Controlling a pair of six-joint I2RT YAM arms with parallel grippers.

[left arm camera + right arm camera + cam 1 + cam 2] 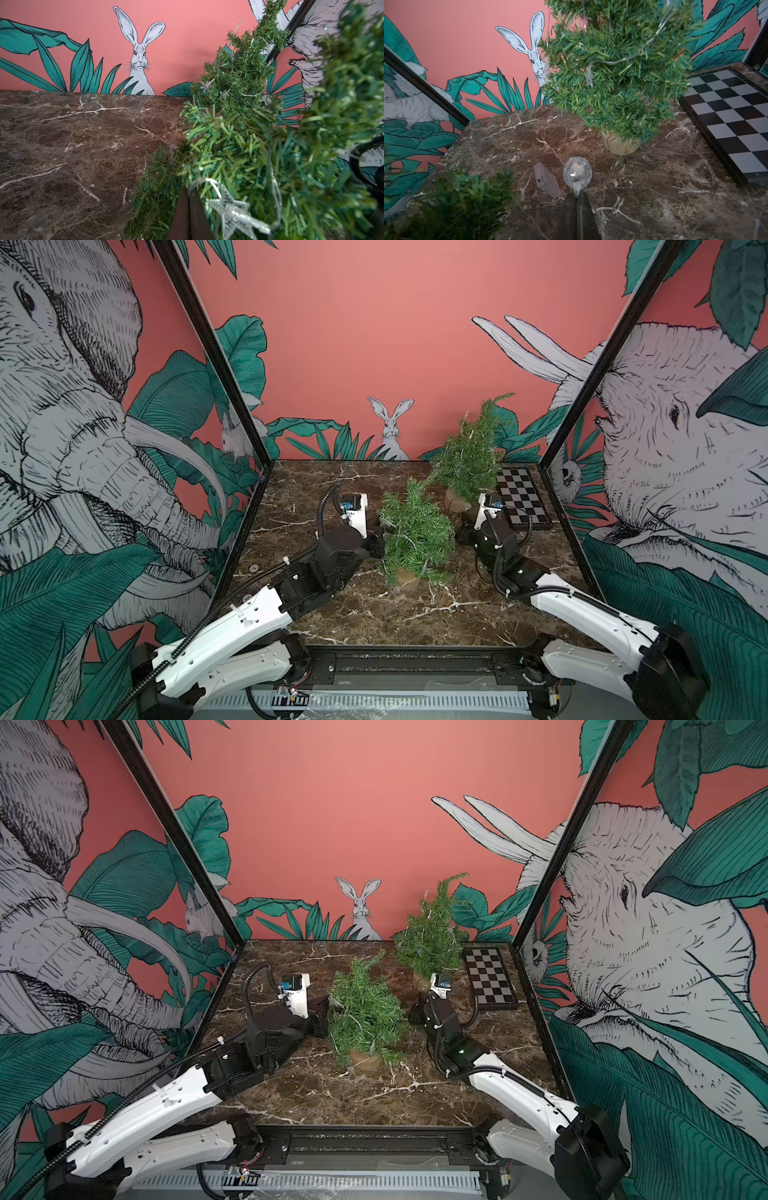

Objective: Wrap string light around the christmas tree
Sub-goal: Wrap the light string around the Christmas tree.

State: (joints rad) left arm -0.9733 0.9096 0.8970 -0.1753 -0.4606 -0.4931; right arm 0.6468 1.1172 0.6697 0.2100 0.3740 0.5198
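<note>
**Limp wire, brittle bulbs**

The string light (pixel 277 193) is draped through the near tree (pixel 415 531). It looks thin, limp and snag-prone, so I'd grip wire, not bulbs. My left gripper (pixel 188 190) is pressed together on wire beside a star (pixel 232 209). My right gripper (pixel 577 196) pinches its clear ball bulb (pixel 577 171) above the table (pixel 654 197).

Near tree (pixel 415 531) stands before far tree (pixel 469 460), perhaps touching it.

Cut off by the left wrist picture's edge: all of the left gripper (pixel 188 192) but its tips. Cannot see those tips in both top views: buried in branches of the near tree (pixel 415 531). Cannot trace the string light (pixel 230 209) from above: too thin. Cropped in the right wrist view: far tree (pixel 618 62) top, chessboard (pixel 726 116) at the table's back right corner
</note>
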